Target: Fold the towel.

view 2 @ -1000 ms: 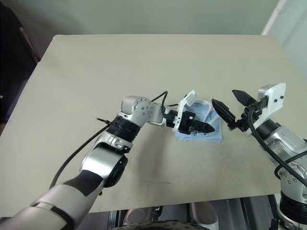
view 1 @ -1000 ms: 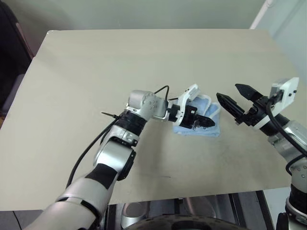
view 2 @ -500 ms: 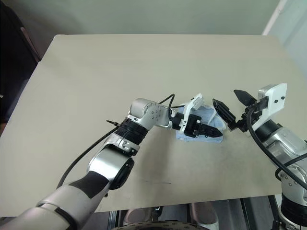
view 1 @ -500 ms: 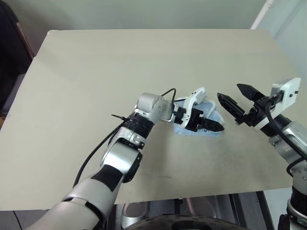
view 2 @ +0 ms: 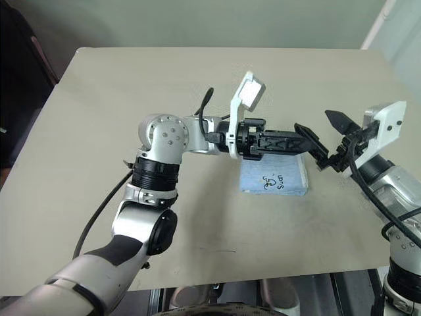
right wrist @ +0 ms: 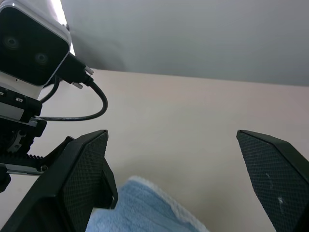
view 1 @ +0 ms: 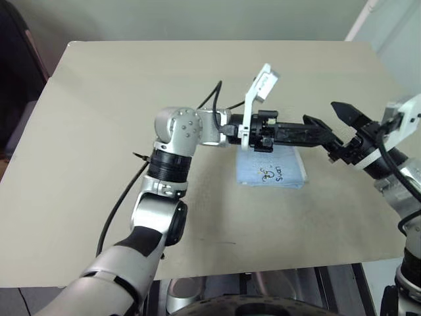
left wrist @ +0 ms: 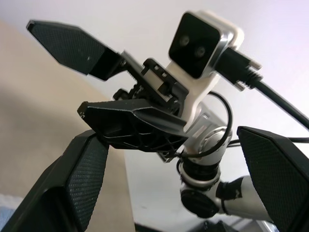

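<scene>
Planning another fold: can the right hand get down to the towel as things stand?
Probably yes. The right hand is open beside the towel, which lies flat on the table. The left hand, open above it, crowds the near edge.

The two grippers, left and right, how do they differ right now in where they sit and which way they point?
The left gripper hangs directly above the towel, while the right gripper sits off its right edge. The left gripper reaches across toward the robot's right, and the right gripper points back toward the left, so their tips nearly meet. Both are open, hold nothing, and are clear of the table.
</scene>
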{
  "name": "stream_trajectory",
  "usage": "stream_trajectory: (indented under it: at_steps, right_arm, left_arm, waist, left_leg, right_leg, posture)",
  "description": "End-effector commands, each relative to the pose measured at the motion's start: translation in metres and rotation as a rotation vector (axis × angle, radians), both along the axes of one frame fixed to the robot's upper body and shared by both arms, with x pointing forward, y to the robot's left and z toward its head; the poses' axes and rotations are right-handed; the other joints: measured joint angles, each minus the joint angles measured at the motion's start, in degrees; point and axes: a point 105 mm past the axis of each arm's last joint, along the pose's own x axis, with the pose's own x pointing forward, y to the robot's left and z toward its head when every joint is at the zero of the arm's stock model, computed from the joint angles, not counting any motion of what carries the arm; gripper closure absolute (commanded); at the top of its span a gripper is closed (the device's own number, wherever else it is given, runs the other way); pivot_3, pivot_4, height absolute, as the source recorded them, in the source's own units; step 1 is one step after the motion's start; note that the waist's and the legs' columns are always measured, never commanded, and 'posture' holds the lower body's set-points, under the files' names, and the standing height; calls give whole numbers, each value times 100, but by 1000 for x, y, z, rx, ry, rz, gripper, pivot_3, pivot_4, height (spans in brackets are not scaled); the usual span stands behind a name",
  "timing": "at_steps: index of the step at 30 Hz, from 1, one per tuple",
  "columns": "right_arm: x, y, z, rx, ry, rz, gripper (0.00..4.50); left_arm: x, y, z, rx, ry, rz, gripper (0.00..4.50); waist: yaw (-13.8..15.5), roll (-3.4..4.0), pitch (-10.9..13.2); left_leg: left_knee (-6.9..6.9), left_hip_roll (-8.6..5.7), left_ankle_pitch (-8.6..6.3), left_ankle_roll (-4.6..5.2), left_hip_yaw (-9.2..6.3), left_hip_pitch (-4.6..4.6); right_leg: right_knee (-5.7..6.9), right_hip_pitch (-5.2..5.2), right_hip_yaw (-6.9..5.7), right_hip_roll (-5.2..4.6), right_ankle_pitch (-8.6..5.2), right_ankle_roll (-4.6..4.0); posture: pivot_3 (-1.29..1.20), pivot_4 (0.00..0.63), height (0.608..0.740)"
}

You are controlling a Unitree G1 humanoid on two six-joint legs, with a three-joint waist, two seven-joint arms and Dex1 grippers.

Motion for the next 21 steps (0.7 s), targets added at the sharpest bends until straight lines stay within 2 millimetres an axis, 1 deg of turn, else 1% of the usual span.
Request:
stream_trajectory:
  at_steps: [1, 3, 4, 5, 6, 7, 8, 10, 11, 12, 13, 14, 16, 17, 18, 19, 21]
  right_arm:
    - [-1, 0, 9, 10, -32, 8, 0]
    - [-2, 2, 9, 15, -30, 29, 0]
    - [-1, 3, 10, 20, -31, 32, 0]
    - [0, 2, 10, 21, -33, 32, 365]
    - [0, 1, 10, 22, -33, 31, 572]
    - [1, 2, 10, 20, -33, 33, 825]
    - [1, 2, 10, 17, -31, 37, 1254]
    - [1, 3, 10, 19, -27, 48, 1957]
    - [2, 2, 10, 22, -25, 52, 2269]
    - [2, 3, 8, 21, -15, 60, 2676]
    - [4, 8, 3, 6, 5, 80, 2979]
    - [5, 13, -2, -8, 22, 97, 3415]
    - [8, 24, -10, -23, 54, 134, 4114]
    - [10, 29, -13, -23, 61, 143, 4460]
    - [12, 32, -15, -23, 65, 147, 4500]
    - [15, 36, -19, -23, 78, 156, 4500]
    - [22, 45, -30, -30, 112, 165, 4500]
  left_arm:
    - [8, 7, 10, -50, -87, 80, 15]
    - [15, 14, 6, -50, -162, 135, 15]
    - [24, 22, 0, -26, -198, 189, 15]
    - [31, 30, -7, 1, -224, 232, 174]
    - [36, 35, -11, 20, -242, 258, 371]
    - [39, 45, -19, 48, -274, 275, 561]
    - [42, 54, -30, 97, -308, 291, 981]
    - [49, 68, -46, 176, -329, 338, 1670]
    - [51, 70, -50, 191, -330, 351, 1959]
    - [50, 72, -54, 197, -352, 345, 2355]
    - [49, 74, -59, 197, -424, 343, 2679]
    - [47, 75, -62, 192, -479, 342, 3089]
    - [45, 72, -61, 115, -549, 357, 3794]
    - [43, 70, -58, 57, -584, 362, 4139]
    - [42, 69, -56, 20, -612, 366, 4487]
    - [38, 68, -57, -18, -647, 350, 4487]
    - [35, 65, -62, -39, -671, 336, 4487]
  waist:
    - [0, 0, 0]
    - [-3, 2, 0]
    - [-5, 2, 0]
    - [-11, 2, 0]
    - [-19, 2, 0]
    - [-22, 2, 0]
    - [-27, 3, 0]
    - [-32, 4, -1]
    - [-32, 4, -1]
    - [-30, 4, -1]
    - [-14, 4, -1]
    - [-4, 6, -2]
    - [0, 6, -2]
    - [3, 6, -2]
    - [6, 6, -2]
    - [9, 8, -2]
    - [-2, 8, -2]
  left_leg:
    - [3, 0, 0, 1, 0, 0]
    - [6, 1, -1, 2, 0, 0]
    - [6, 2, -1, 2, 0, 2]
    - [6, 2, -1, 2, -1, 2]
    - [6, 2, -2, 2, -1, 2]
    - [5, 2, -2, 2, -1, 3]
    - [5, 2, -2, 2, -1, 2]
    - [4, 2, -2, 3, -2, 3]
    - [3, 2, -3, 4, -3, 2]
    - [3, 2, -4, 5, -4, 1]
    - [4, 2, -5, 7, -4, -3]
    - [5, 2, -9, 14, -7, -12]
    - [11, 0, -16, 21, -9, -14]
    - [14, 0, -20, 22, -9, -18]
    - [19, 0, -22, 24, -11, -24]
    - [26, 0, -25, 27, -13, -31]
    - [45, 0, -29, 32, -14, -50]
  right_leg:
    - [0, 1, 0, 0, 1, 1]
    - [0, 1, 1, -1, 2, 0]
    - [0, 1, 1, -2, 3, 0]
    - [1, 0, 0, -2, 3, -1]
    - [1, -1, 0, -1, 4, -3]
    - [1, -4, 0, -1, 6, -7]
    - [1, -5, -1, -1, 7, -8]
    - [1, -7, -1, -1, 8, -10]
    - [1, -7, -2, 0, 8, -10]
    - [0, -7, -2, -1, 8, -11]
    - [0, -9, -2, -1, 8, -12]
    - [-1, -11, -3, -2, 8, -12]
    - [0, -10, -2, -4, 23, -41]
    - [-1, -12, -4, -4, 22, -43]
    - [-1, -13, -6, -4, 22, -43]
    - [0, -17, -6, -5, 24, -46]
    - [1, -30, -8, -5, 28, -50]
  posture:
    - [0, 150, 740]
    - [0, 150, 740]
    - [0, 150, 740]
    - [0, 150, 740]
    - [0, 150, 740]
    - [0, 150, 740]
    - [0, 150, 740]
    - [0, 150, 740]
    - [0, 150, 740]
    - [0, 150, 740]
    - [0, 150, 740]
    - [0, 150, 740]
    - [0, 150, 740]
    - [0, 150, 740]
    - [0, 150, 740]
    - [0, 150, 740]
    - [0, 150, 740]
